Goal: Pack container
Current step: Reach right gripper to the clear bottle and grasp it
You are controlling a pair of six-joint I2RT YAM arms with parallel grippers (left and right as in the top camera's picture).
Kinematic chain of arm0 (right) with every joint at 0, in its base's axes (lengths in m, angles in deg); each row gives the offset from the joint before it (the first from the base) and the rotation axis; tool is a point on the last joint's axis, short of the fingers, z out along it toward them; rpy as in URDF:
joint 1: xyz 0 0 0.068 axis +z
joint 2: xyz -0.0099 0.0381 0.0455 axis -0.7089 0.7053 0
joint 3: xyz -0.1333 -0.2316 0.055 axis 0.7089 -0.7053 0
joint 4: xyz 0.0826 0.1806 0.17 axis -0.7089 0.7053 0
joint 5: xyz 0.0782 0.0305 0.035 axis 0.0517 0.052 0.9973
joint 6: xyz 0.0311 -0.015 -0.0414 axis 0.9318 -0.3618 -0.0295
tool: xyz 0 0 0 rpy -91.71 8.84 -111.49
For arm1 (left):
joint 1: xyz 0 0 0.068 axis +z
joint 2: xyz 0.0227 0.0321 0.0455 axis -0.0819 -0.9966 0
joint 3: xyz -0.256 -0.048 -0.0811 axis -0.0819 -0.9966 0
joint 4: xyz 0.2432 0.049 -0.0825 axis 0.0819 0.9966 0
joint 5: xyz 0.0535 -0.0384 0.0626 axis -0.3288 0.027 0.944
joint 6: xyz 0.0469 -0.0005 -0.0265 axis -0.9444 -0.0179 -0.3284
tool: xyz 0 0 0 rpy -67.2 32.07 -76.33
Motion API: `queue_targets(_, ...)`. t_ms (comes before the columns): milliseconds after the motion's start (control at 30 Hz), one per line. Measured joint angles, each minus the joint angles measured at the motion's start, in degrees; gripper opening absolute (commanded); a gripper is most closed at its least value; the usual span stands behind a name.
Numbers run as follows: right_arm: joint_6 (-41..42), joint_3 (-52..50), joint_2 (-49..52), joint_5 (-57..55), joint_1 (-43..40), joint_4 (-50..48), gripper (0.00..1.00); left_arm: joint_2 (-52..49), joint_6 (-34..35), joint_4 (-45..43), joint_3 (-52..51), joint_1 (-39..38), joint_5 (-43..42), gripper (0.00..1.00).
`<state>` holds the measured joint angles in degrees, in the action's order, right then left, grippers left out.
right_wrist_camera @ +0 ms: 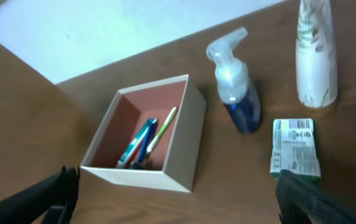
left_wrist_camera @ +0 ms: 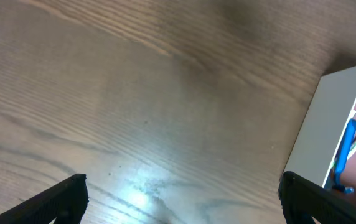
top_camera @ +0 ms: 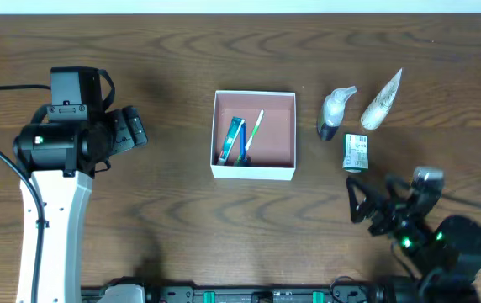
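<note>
The container (top_camera: 277,135), a square white box with a pinkish-brown inside, sits mid-table and holds a toothpaste tube (top_camera: 235,139) and a toothbrush (top_camera: 253,135). It also shows in the right wrist view (right_wrist_camera: 187,134) and at the right edge of the left wrist view (left_wrist_camera: 330,118). Right of it stand a pump bottle (top_camera: 335,114), a white tube (top_camera: 382,101) and a green-and-white packet (top_camera: 356,152). My left gripper (top_camera: 131,130) is open and empty, well left of the container. My right gripper (top_camera: 360,200) is open and empty, just in front of the packet (right_wrist_camera: 296,148).
The wooden table (top_camera: 173,210) runs to a white wall edge at the back. The left arm's white base (top_camera: 51,227) stands at the front left. A black rail (top_camera: 257,295) lies along the front edge.
</note>
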<state>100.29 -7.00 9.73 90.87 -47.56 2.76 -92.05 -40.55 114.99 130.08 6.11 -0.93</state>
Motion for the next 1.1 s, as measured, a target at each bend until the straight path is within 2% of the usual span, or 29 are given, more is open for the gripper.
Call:
queue_targets(200,-5.7,20.8,21.4,2.6,1.1,11.4,0.99,0.0,0.0,-0.1,0.0,0.0,0.1,0.98)
queue_targets(333,-8.1,26.6,29.4,7.9,2.2,10.1,0.99,0.0,0.0,0.0,0.0,0.0,0.2,0.98)
queue_targets(433,-8.3,31.0,35.1,7.0,4.1,12.2,0.99,0.0,0.0,0.0,0.0,0.0,0.2,0.98)
queue_targets(767,-1.0,50.6,59.3,-13.9,13.1,21.3,0.99,0.0,0.0,0.0,0.0,0.0,0.2,0.98)
queue_targets(1100,3.2,52.9,74.6,-23.6,13.6,19.7,0.99,0.0,0.0,0.0,0.0,0.0,0.2,0.98)
